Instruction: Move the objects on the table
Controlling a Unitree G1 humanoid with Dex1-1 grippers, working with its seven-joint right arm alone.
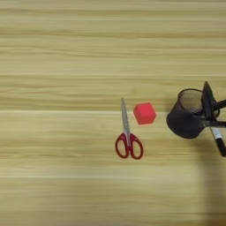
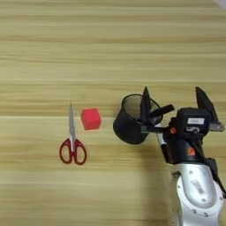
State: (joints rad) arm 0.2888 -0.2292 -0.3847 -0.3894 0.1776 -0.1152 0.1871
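Two black fingers of the right gripper [image 2: 174, 106] stand well apart, spread open: one rises by the mouth of a dark mesh cup [image 2: 130, 120], the other stands off to the right, with nothing clamped between them. The silver forearm [image 2: 197, 190] comes up from the near right edge, ending in a black wrist block with a pale label and small orange marks.

The cup stands upright, its open mouth facing up. The left finger sits at the cup's rim; whether it touches the rim cannot be told. A black marker pen [image 1: 217, 134] with pale print lies slanted just right of the cup, its near end pointing toward the near right, partly hidden by the gripper.

The small red cube [image 1: 145, 113] rests on the wooden table [image 1: 66, 53] left of the cup, apart from it. Red-handled scissors [image 1: 128, 137] lie closed just left of the cube, blades pointing far and handles near.
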